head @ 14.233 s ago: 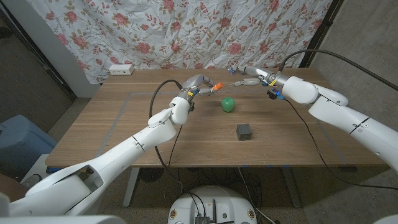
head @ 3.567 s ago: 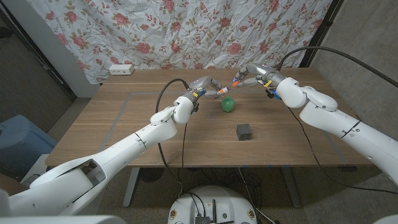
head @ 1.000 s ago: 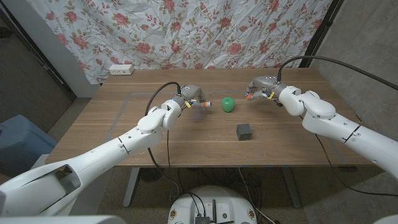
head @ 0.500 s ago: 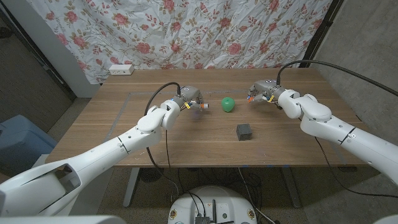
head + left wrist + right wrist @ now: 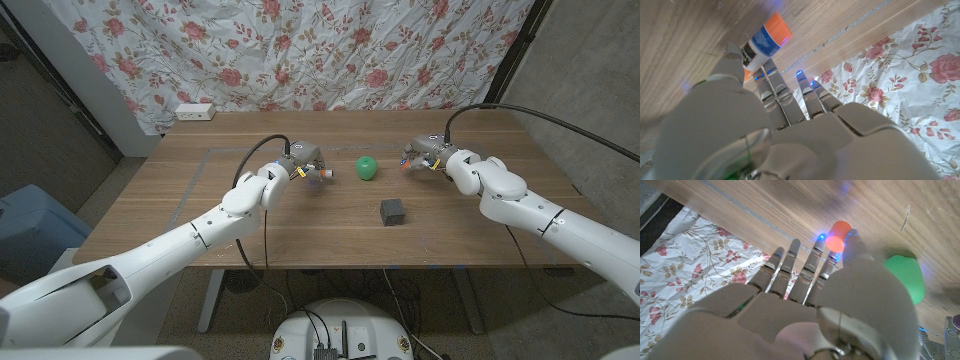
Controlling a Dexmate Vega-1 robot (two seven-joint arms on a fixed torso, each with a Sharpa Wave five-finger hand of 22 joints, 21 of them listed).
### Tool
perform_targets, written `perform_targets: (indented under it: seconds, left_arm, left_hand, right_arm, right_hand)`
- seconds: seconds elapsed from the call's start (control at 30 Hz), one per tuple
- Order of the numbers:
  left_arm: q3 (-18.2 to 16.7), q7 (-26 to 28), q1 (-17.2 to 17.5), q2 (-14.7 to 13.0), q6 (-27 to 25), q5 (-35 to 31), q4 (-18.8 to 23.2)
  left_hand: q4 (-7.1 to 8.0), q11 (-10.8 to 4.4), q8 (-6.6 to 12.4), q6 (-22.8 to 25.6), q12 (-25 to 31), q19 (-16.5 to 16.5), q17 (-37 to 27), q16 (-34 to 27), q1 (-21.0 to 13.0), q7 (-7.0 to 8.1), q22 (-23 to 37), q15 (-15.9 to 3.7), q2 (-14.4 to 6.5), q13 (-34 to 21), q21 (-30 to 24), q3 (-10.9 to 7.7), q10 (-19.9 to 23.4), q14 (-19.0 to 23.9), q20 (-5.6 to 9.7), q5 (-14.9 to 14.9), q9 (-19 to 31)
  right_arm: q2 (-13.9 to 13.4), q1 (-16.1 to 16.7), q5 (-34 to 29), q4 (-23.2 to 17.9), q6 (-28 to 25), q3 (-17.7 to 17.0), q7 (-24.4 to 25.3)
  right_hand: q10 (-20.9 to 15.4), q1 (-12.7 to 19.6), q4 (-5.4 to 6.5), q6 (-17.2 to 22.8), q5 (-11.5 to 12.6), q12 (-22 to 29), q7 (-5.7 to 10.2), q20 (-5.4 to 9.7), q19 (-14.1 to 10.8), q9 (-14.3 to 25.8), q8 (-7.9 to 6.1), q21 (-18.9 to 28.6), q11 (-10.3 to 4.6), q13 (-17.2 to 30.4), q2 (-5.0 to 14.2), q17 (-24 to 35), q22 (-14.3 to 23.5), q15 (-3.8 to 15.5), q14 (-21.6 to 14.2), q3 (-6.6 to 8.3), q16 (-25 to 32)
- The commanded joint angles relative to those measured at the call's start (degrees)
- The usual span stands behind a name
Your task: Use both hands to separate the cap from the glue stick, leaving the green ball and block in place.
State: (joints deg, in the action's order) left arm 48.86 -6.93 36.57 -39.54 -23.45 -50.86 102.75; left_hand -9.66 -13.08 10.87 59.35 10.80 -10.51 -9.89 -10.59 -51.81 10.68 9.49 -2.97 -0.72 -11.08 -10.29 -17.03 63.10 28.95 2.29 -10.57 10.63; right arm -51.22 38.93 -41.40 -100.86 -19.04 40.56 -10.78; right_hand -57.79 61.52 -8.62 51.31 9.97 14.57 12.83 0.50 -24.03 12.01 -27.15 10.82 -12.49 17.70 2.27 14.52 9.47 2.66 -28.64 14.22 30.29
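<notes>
Even, soft indoor light, faint shadows; wrist views are blurred close up, with blue glints

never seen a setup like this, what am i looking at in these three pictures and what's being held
It is a two-armed robot at a wooden table. The wide picture comes from a camera on its head; the other two come from cameras on each wrist, looking along the palm side of that hand. The left hand holds a glue stick in its fingers. The right hand pinches the orange cap, already pulled off. A green ball and a dark block sit on the table between the hands.
</notes>
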Motion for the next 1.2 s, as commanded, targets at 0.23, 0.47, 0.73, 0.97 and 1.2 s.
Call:
perform_targets:
  seconds: [0.23,0.47,0.73,0.97,1.2]
  left_arm:
    - [0.35,-1.11,0.55,0.32,-1.72,-1.4,0.3]
    - [0.19,-0.56,0.85,0.51,-1.86,-1.2,0.33]
    - [0.3,-1.09,0.77,0.28,-1.81,-1.31,0.4]
    - [0.3,-1.08,0.45,0.36,-1.21,-1.02,-0.16]
    - [0.51,-1.43,0.37,0.49,-1.67,-1.4,-0.29]
  left_hand:
    - [0.67,0.14,0.54,1.18,0.03,0.43,0.04,0.21,1.25,1.55,0.06,-8.01,-0.6,-0.08,-0.12,-0.4,-0.71,-0.16,0.23,-0.38,0.62]
    - [0.69,0.14,0.58,1.09,0.02,0.46,0.04,0.2,1.46,1.58,0.06,-8.02,-0.6,-0.08,-0.14,-0.48,-0.88,-0.13,0.21,-0.39,0.69]
    - [0.69,0.15,0.61,1.02,0.06,0.5,0.06,0.22,1.67,1.58,0.06,-8.0,-0.52,-0.09,-0.15,-0.54,-0.96,-0.17,0.29,-0.4,0.7]
    - [0.67,0.15,0.62,1.05,0.08,0.5,0.06,0.22,1.78,1.55,0.06,-8.07,-0.51,-0.1,-0.17,-0.62,-1.03,-0.16,0.28,-0.41,0.66]
    - [0.65,0.15,0.6,1.02,0.12,0.51,0.07,0.22,1.87,1.56,0.06,-8.09,-0.51,-0.11,-0.18,-0.72,-1.05,-0.14,0.27,-0.42,0.59]
  right_arm:
    - [1.04,-0.27,-0.71,2.03,-1.79,1.75,0.49]
    - [1.34,-0.73,-1.39,2.88,-2.32,2.67,0.08]
    - [1.06,-0.74,-1.72,2.61,-2.84,2.95,-0.23]
    - [0.87,-1.04,-1.94,2.04,-3.31,3.16,-1.48]
    - [0.87,-1.38,-2.4,1.83,-3.38,3.48,-2.25]
  right_hand:
    - [0.38,-0.61,0.14,-0.37,0.26,-0.09,-0.05,-0.44,-0.24,0.29,0.02,0.0,0.09,0.26,-0.15,0.27,0.13,8.34,0.45,-0.28,-0.19]
    - [0.36,-0.76,0.12,-0.67,0.25,-0.05,-0.04,-0.26,-0.28,0.33,0.11,0.02,0.08,0.41,-0.3,0.42,0.14,8.23,0.44,-0.43,-0.09]
    - [0.74,-1.01,0.04,-1.59,0.28,-0.17,-0.05,-0.08,-0.4,0.33,0.49,0.06,0.16,0.57,-0.67,0.35,0.15,8.17,0.59,-0.51,-0.42]
    - [4.87,-2.4,0.23,-4.93,0.39,-1.78,-0.04,-0.29,-0.66,0.21,2.01,0.14,0.32,0.73,-1.74,0.62,0.19,7.91,2.21,-1.13,-1.37]
    - [7.5,-3.49,0.3,-8.03,0.59,-2.41,-0.06,-0.84,-0.27,0.07,3.48,0.03,0.23,1.01,-2.61,0.9,0.2,7.8,3.23,-1.6,-2.05]
